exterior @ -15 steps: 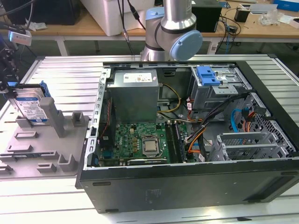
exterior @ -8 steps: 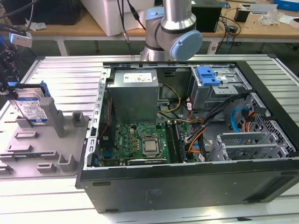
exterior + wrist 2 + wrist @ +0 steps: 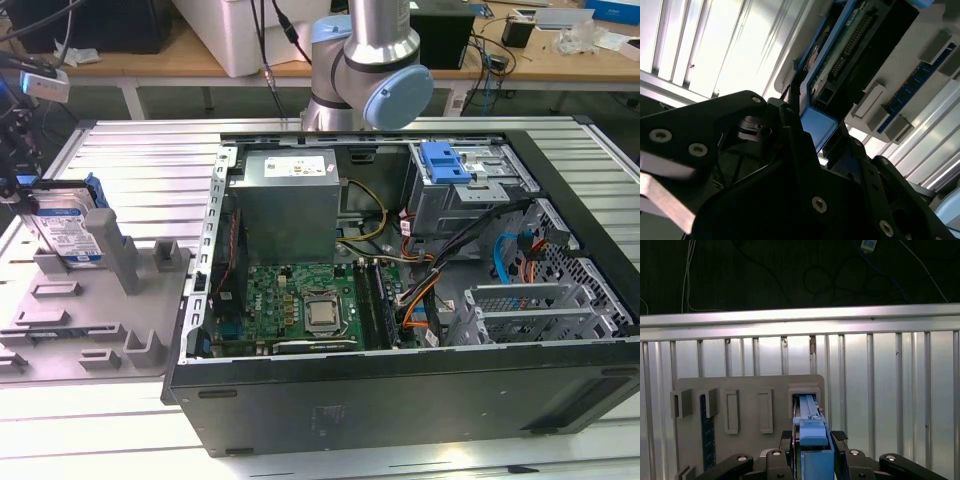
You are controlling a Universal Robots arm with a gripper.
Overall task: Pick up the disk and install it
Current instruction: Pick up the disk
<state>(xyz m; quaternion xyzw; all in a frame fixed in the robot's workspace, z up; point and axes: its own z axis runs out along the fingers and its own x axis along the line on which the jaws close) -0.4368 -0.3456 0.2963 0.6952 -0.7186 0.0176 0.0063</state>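
Observation:
The disk (image 3: 70, 228) stands on edge in a slot of the grey holder (image 3: 100, 310) at the exterior view's left, its white-and-blue label facing the camera and a blue rail along its edges. My gripper (image 3: 22, 185) is at its top end. In the first wrist view the disk (image 3: 809, 410) runs edge-on from the holder's slot up between my fingers (image 3: 839, 435), one on each side of the blue rail, and my gripper (image 3: 812, 436) is not yet shut on it. The second wrist view shows the disk's circuit-board side (image 3: 847, 45) and blue frame just beyond my dark fingers (image 3: 790, 117).
An open computer case (image 3: 400, 390) lies in the middle, with a grey power-supply box (image 3: 290, 200), a motherboard (image 3: 300, 305), loose cables and a metal drive cage topped by a blue bracket (image 3: 445, 165). The holder (image 3: 747, 390) also carries a blue memory stick (image 3: 704, 430). The arm's base (image 3: 370, 60) stands behind the case.

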